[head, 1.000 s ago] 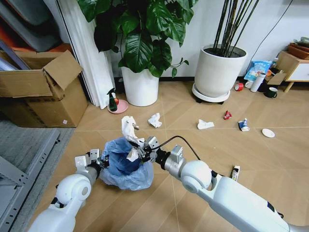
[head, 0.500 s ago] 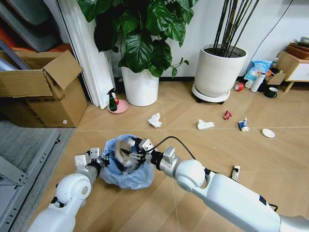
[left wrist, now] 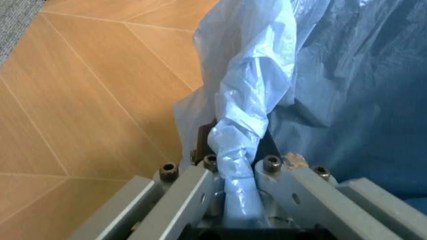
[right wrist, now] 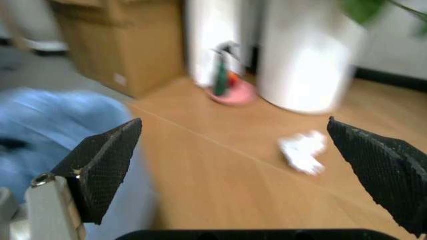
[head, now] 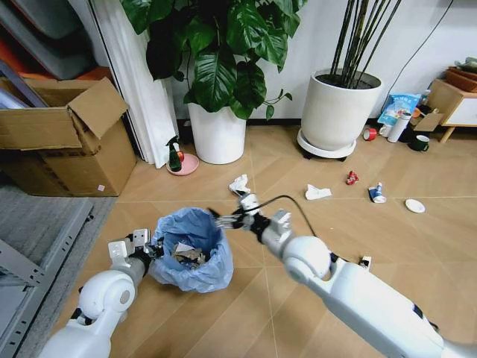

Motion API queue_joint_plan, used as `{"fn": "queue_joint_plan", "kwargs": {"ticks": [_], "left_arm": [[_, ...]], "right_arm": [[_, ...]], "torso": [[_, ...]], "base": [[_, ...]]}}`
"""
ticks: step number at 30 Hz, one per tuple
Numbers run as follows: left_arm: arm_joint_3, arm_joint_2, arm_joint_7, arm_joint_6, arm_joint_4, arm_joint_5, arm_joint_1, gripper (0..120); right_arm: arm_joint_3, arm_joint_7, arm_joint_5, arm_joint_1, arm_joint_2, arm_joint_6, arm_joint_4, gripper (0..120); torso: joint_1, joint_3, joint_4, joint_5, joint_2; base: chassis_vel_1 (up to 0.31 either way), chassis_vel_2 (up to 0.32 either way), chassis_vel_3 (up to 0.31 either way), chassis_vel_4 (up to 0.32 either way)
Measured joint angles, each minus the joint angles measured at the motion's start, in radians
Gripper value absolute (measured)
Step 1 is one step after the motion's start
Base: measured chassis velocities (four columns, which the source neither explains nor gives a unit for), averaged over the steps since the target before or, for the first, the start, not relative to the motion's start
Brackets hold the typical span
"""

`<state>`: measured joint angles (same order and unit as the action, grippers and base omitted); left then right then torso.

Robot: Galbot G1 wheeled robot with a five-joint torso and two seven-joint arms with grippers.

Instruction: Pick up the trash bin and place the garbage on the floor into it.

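Right gripper (head: 223,218) now lifted out of the trash bin (head: 191,250), fingers spread wide and empty above its far rim, the white paper wad it carried now lying inside the blue bag (left wrist: 347,95), arm drawn back toward the plant side

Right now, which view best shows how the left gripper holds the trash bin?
The left wrist view: the left gripper pinches the trash bin liner. The head view shows their position, not the grip; the right wrist view shows the bin's edge.

I see the trash bin (head: 188,250) between both grippers — left gripper (head: 141,249) at its left rim, right gripper (head: 227,218) just right; paper wad (head: 238,184) lies behind.
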<state>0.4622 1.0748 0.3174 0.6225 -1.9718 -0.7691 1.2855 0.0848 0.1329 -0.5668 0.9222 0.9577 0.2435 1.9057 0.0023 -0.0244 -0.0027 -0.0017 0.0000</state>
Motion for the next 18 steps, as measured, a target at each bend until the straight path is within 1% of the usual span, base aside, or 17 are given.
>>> {"fn": "queue_joint_plan", "kwargs": {"ticks": [2, 3, 4, 7, 13, 15, 18], "left_arm": [[0.003, -0.001, -0.002, 0.0, -0.004, 0.001, 0.005, 0], [0.003, -0.001, -0.002, 0.0, -0.004, 0.001, 0.005, 0], [0.006, -0.002, -0.005, 0.0, -0.007, 0.002, 0.007, 0], [0.009, -0.002, -0.007, -0.001, -0.012, 0.002, 0.007, 0], [0.023, 0.0, -0.013, -0.006, -0.024, 0.016, 0.023, 0], [0.034, 0.003, -0.024, -0.013, -0.034, 0.041, 0.044, 0], [0.039, 0.005, -0.026, -0.014, -0.049, 0.047, 0.059, 0]], "right_arm": [[-0.052, 0.002, 0.017, 0.054, -0.01, 0.007, 0.004, 100], [-0.052, 0.002, 0.017, 0.054, -0.01, 0.007, 0.004, 100], [-0.116, 0.008, 0.038, 0.116, -0.018, 0.02, 0.007, 100], [-0.187, 0.009, 0.058, 0.183, -0.017, 0.03, 0.007, 100], [-0.252, 0.002, 0.078, 0.231, -0.009, 0.025, -0.01, 100], [-0.287, -0.004, 0.084, 0.254, -0.007, 0.019, -0.018, 100], [-0.316, -0.009, 0.088, 0.274, -0.006, 0.015, -0.024, 100]], "torso": [[0.0, 0.0, -0.0001, -0.0003, 0.0], [0.0, 0.0, -0.0001, -0.0003, 0.0], [0.0, 0.0, -0.0002, 0.0, 0.0], [0.0, 0.0, 0.0, -0.0001, 0.0], [0.0, 0.0, 0.0003, 0.0, 0.0], [0.0, 0.0, 0.0007, -0.0004, 0.0], [0.0, 0.0, 0.0004, -0.0001, 0.0]], "base": [[0.0, 0.0, 0.0, 0.0], [0.0, 0.0, 0.0, 0.0], [0.0, 0.0, 0.0, 0.0], [0.0, 0.0, 0.0, 0.0], [0.0, 0.0, 0.0, 0.0], [-0.032, -0.041, 0.063, 0.038], [-0.062, -0.076, 0.095, 0.1]]}}
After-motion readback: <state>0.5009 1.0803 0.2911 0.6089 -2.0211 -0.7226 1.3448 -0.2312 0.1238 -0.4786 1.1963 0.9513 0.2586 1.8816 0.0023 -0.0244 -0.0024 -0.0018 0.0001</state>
